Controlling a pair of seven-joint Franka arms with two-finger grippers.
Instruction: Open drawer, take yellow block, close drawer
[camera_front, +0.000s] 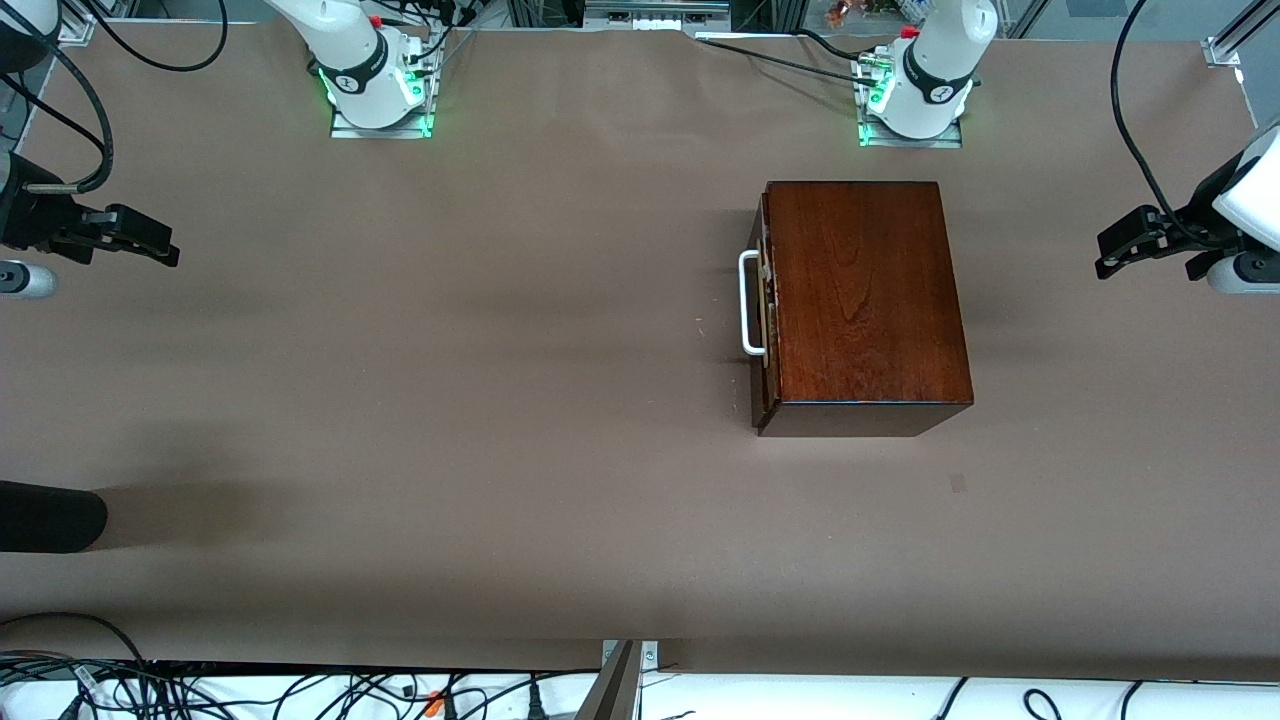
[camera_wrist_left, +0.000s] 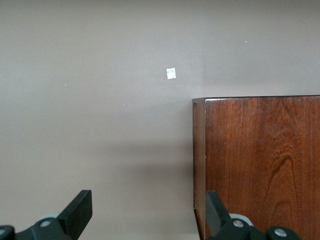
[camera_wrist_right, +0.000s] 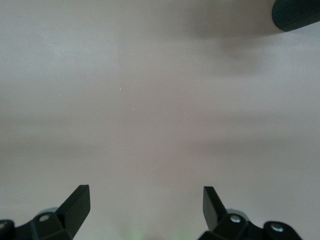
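The dark reddish-brown wooden box (camera_front: 860, 290) stands on the table toward the left arm's end. Its drawer (camera_front: 768, 320) is shut, and its white U-shaped handle (camera_front: 748, 303) faces the right arm's end. The yellow block is hidden. My left gripper (camera_front: 1103, 256) hangs open and empty in the air past the box's back, at the left arm's end of the table. In the left wrist view the left gripper (camera_wrist_left: 148, 200) is over bare table beside a corner of the box (camera_wrist_left: 260, 160). My right gripper (camera_front: 165, 245) waits open and empty at the right arm's end, and in its wrist view (camera_wrist_right: 146, 195) it is over bare table.
A black rounded object (camera_front: 50, 515) lies at the table's edge at the right arm's end, nearer the front camera; it also shows in the right wrist view (camera_wrist_right: 297, 12). A small pale patch (camera_front: 958, 483) is on the table near the box. Cables run along the front edge.
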